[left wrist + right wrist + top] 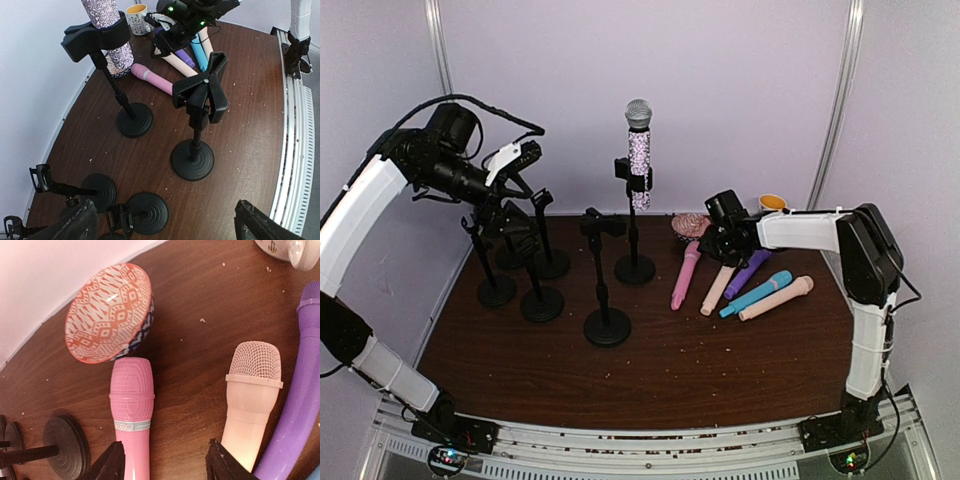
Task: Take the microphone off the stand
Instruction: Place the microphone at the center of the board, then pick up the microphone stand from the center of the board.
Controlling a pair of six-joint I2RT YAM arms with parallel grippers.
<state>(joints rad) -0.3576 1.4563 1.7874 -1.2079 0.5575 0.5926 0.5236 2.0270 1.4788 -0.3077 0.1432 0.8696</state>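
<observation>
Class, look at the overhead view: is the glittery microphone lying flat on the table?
No, the glittery microphone stands upright, clipped in a black stand.

Sparkly microphone (102, 12) in black stand (134, 121)

L wrist view: glitter mic (106, 35) head cut off by top edge. L pincer (165, 231) shows only two dark tips at bottom edge.
R wrist view: R pincer (167, 466) likewise tips only. Pink mic (131, 405) handle runs off bottom. Purple mic (300, 390) clipped by right edge. Mug (292, 249) mostly out at top corner.
Top view: R pincer jaws hidden under wrist housing.
</observation>
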